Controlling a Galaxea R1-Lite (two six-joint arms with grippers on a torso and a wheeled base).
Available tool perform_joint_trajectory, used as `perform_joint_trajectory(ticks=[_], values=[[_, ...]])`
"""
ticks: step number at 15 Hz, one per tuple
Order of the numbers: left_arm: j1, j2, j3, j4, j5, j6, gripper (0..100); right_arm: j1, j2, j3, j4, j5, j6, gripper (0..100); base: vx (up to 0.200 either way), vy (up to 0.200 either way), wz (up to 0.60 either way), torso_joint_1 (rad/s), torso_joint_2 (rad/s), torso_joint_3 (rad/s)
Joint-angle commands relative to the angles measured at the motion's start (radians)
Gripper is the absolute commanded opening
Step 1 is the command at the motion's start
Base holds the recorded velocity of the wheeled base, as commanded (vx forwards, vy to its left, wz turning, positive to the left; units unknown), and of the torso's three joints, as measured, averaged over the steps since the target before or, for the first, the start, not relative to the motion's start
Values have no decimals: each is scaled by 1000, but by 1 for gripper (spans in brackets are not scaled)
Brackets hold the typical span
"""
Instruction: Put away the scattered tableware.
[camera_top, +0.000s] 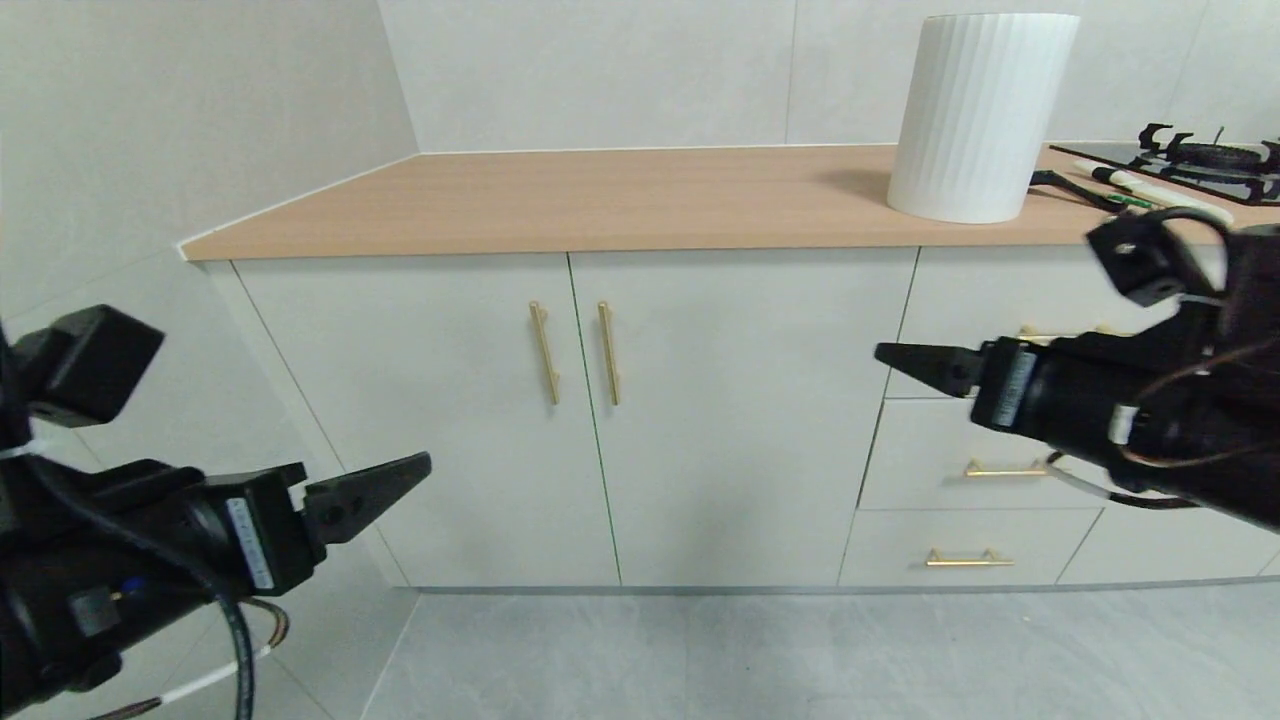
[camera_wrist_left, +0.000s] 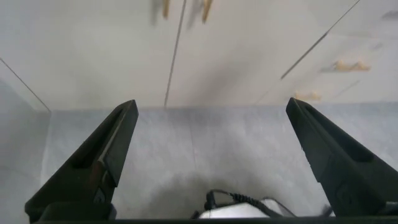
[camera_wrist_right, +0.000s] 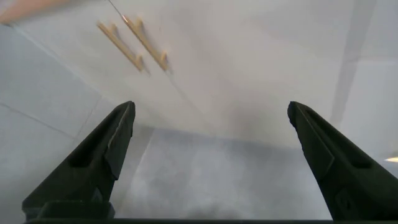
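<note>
Tableware (camera_top: 1125, 186) is the business here, though it is the smallest thing in sight, so start from the big end. A pale cabinet (camera_top: 740, 420) runs across the front, with two doors with gold handles (camera_top: 575, 352) on the left and a stack of drawers (camera_top: 965, 455) on the right. On top lies the wooden tabletop (camera_top: 560, 200), and toward its right stands a tall white ribbed container (camera_top: 978, 115), upright. A stove (camera_top: 1215, 158) sits at the far right.

Both arms hang before the cabinet, below the tabletop's edge. The left hand (camera_top: 395, 480) is low by the left door, and the right hand (camera_top: 905, 362) is level with the top drawer. Each is spread wide and carries nothing.

The tableware is a few slim utensils (one black-handled, one white with green, as far as I can tell). It lies flat on the tabletop just beside the container, between it and the stove.

The step, I judge, is the approach. The right hand is nearer. It should first rise clear of the tabletop's edge, then come round the container rather than across it, so as not to tip it. Then it can take one piece at a time by its handle.
</note>
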Motion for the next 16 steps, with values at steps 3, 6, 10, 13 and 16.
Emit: perform_joint_trajectory(ticks=[3, 6, 10, 13, 16], values=[[92, -438, 190, 7, -26, 199, 100, -134, -686, 295, 96, -54, -212, 100, 0, 0, 0, 0, 0, 0], [159, -685, 232, 52, -40, 251, 100, -261, -990, 302, 360, -54, -303, 100, 0, 0, 0, 0, 0, 0], [277, -949, 230, 228, -106, 254, 100, -419, -1304, 310, 599, 19, -361, 100, 0, 0, 0, 0, 0, 0], [346, -1007, 236, 260, -149, 257, 100, -428, -1304, 315, 587, -20, -367, 100, 0, 0, 0, 0, 0, 0], [432, -1012, 236, 257, -111, 256, 100, -546, -1381, 344, 587, -4, -376, 100, 0, 0, 0, 0, 0, 0]])
